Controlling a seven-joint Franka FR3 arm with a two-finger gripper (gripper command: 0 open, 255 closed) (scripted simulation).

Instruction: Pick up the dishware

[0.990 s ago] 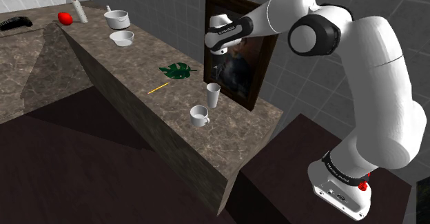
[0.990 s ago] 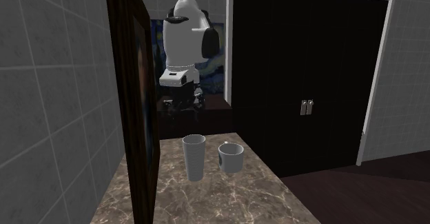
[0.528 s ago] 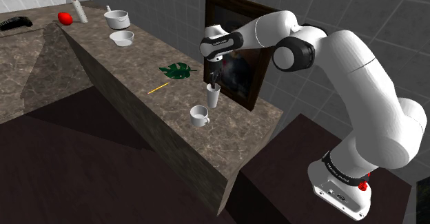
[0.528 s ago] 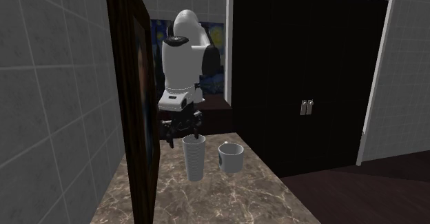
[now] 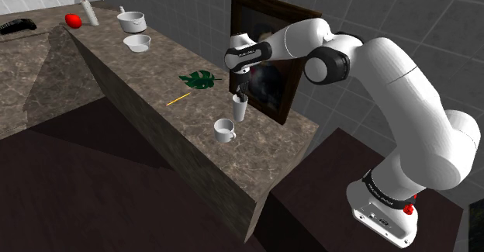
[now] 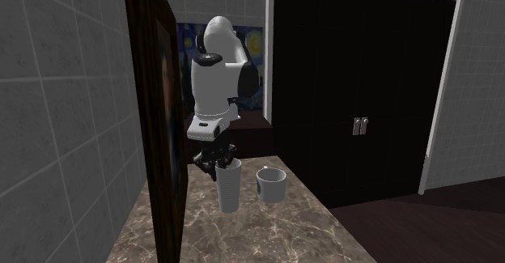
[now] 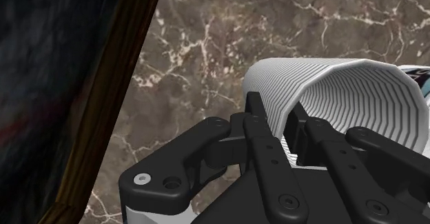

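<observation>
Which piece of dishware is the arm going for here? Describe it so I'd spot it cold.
On the marble counter, find the dark-framed painting against the tiled wall. Right beside it stands the tall ribbed white cup, under the gripper; the neighbouring mug is squat, smooth and handled.

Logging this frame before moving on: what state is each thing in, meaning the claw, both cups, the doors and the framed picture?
ribbed cup: upright on the counter, not lifted.
claw: down at the ribbed cup's rim; grip unclear.
mug: upright on the counter, apart from the ribbed cup.
double doors: shut.
framed picture: standing on the counter against the wall.
</observation>
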